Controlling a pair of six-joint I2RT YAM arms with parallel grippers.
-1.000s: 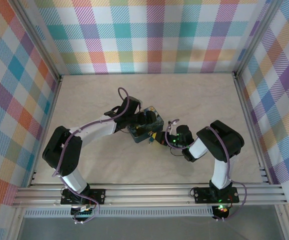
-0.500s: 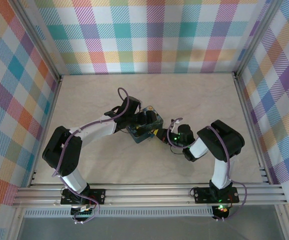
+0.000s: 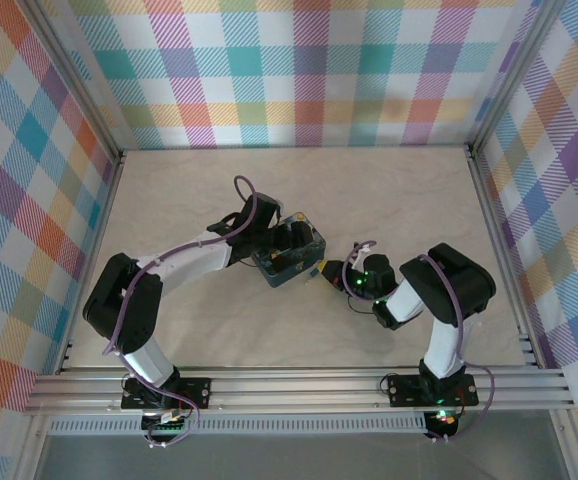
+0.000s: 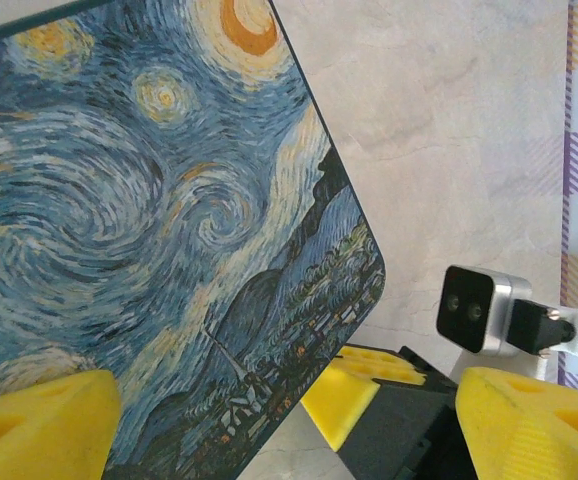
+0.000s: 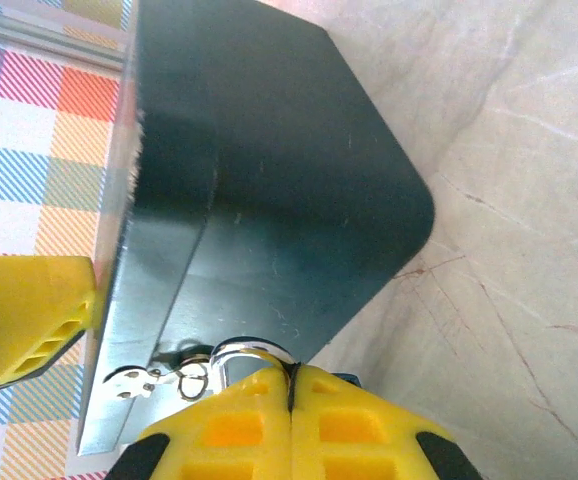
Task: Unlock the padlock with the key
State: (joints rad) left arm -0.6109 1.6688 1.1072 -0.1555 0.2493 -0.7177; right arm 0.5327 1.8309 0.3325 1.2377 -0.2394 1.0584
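right gripper (image 5: pixel 289 385) is pinched fully shut, pads (image 5: pixel 229 430) flat together, just under the padlock (image 5: pixel 247 350). its silvery shackle hangs off the hasp (image 5: pixel 134 380) on the dark side of the tin (image 5: pixel 269 180). can't tell if the key is actually between those pads. my worry: if it isn't lined up with the keyhole, pushing in just swings the little lock on its ring or shoves the tin. further back, the left gripper (image 3: pixel 291 240) sits spread wide across the tin. if it isn't really bracing, the box slides. the right wrist view gives shackle and hasp. the top view gives both arms meeting mid-table. the left wrist view gives the painted lid and how far apart its fingers (image 4: pixel 39 420) stand.
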